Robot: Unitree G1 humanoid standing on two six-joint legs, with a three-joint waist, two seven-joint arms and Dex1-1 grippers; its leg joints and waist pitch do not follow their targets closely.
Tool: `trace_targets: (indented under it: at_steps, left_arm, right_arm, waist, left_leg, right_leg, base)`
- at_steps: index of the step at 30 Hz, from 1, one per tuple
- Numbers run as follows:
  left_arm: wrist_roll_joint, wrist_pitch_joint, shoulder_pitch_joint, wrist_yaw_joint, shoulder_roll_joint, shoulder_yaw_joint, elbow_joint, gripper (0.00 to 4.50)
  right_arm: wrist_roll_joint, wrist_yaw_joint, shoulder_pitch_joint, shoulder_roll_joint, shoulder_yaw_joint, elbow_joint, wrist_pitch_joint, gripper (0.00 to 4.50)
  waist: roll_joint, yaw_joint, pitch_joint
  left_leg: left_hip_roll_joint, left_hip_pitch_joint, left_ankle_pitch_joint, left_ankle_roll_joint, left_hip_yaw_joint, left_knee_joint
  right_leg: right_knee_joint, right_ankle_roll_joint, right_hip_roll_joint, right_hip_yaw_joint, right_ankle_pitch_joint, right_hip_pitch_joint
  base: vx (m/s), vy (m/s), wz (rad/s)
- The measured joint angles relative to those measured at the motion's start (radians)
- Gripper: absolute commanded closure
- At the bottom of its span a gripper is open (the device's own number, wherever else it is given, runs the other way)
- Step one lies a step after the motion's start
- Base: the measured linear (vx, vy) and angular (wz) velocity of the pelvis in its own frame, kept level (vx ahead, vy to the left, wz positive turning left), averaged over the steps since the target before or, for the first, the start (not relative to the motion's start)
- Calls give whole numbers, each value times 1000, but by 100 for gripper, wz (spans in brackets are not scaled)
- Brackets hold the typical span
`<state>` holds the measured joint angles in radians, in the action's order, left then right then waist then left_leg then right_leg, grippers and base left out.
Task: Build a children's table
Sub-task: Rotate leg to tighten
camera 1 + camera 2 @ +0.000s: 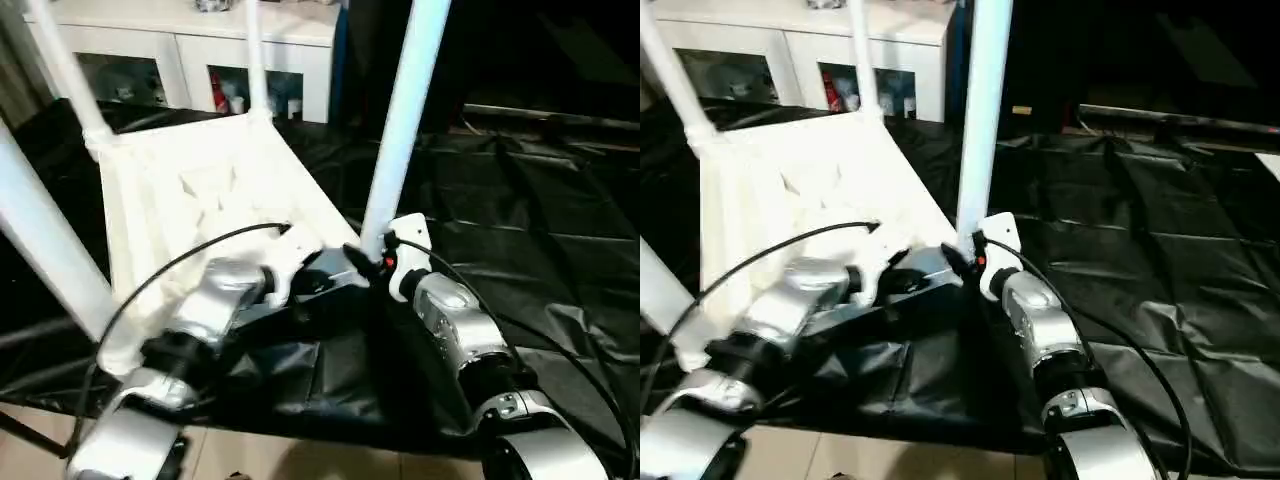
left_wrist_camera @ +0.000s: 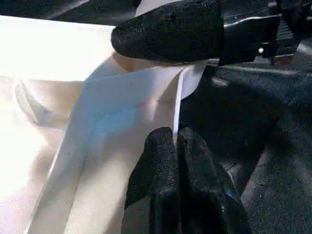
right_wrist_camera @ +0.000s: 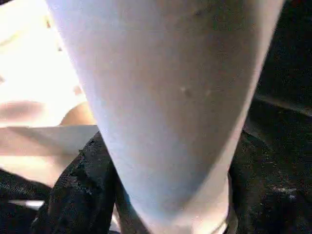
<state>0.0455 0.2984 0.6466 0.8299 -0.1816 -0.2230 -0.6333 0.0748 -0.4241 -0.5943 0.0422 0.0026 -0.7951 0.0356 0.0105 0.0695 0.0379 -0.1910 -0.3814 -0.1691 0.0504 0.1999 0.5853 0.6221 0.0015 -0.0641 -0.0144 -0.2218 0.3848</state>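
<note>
The children's table lies upside down on a black sheet, its ribbed white underside [image 1: 200, 190] facing up. Three white legs stand in its corners: far left [image 1: 65, 70], far middle [image 1: 257, 55] and near left [image 1: 50, 250]. A fourth leg [image 1: 405, 130] stands upright at the near right corner. My right gripper [image 1: 375, 255] is shut around the base of that leg [image 3: 165, 97], with a black finger [image 3: 78, 195] on each side. My left gripper [image 2: 176, 146] is shut on the top's thin rim, right beside that corner.
A white cabinet [image 1: 190, 50] with glass doors stands behind the table. The black sheet [image 1: 520, 200] spreads wide to the right. A black cable [image 1: 170, 265] loops over my left forearm. Pale floor [image 1: 300, 465] shows at the near edge.
</note>
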Motion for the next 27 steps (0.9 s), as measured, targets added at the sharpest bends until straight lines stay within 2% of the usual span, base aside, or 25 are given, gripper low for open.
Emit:
trace_targets:
  at_steps: [4, 8, 13, 17, 20, 23, 25, 27]
  left_arm:
    - [1, -1, 2, 2, -2, 0, -2, 450]
    - [-2, -1, -2, 47, -27, 0, 9, 450]
    - [-31, -6, -52, 227, -136, -19, 98, 450]
    - [-49, -21, -77, 308, -182, -24, 131, 450]
    - [-56, -31, -91, 353, -204, -29, 151, 450]
    - [-71, -27, -108, 396, -227, -32, 179, 450]
    - [-82, -13, -124, 422, -240, -38, 204, 450]
    - [-88, -8, -129, 434, -247, -40, 211, 450]
  right_arm:
    - [1, -14, 0, -6, -5, -4, -6, 94]
    - [4, -91, 6, 4, -5, 9, 1, 94]
    - [51, -406, 63, 104, 58, 114, 38, 94]
    - [72, -535, 76, 147, 87, 145, 54, 94]
    - [79, -599, 85, 168, 106, 169, 69, 124]
    - [82, -660, 97, 195, 126, 201, 83, 134]
    - [85, -700, 108, 209, 137, 220, 87, 163]
    - [87, -717, 114, 213, 142, 229, 89, 169]
  waist:
    - [0, -1, 0]
    - [2, -9, 1]
    - [5, -9, 2]
    - [7, -9, 3]
    - [8, -3, 4]
    - [9, 3, 4]
    - [9, 8, 4]
    - [9, 11, 4]
  left_leg:
    - [0, 0, 0, 0, 0, 0]
    - [-1, 0, 0, 0, 0, -1]
    - [-3, -2, 0, 0, -1, -7]
    - [-3, -4, 0, -1, 0, -7]
    - [-3, -4, -1, -1, 0, -7]
    - [-3, -4, -1, -1, 0, -7]
    - [-3, -4, -1, -1, 0, -7]
    - [-3, -3, -1, -1, 0, -7]
  right_leg:
    - [0, 0, 0, 0, 0, 0]
    - [-1, 1, 1, -1, 0, 0]
    - [-7, 1, 4, -2, 0, 1]
    - [-7, 1, 4, -3, -1, 3]
    - [-7, 1, 4, -3, -1, 2]
    - [-7, 1, 4, -3, 0, 2]
    - [-7, 1, 4, -3, -1, 2]
    - [-7, 1, 4, -3, -1, 2]
  base:
    - [0, 0, 0]
    - [0, 0, 0]
    - [0, 0, 0]
    - [0, 0, 0]
    - [0, 0, 0]
    - [0, 0, 0]
    - [0, 0, 0]
    - [0, 0, 0]
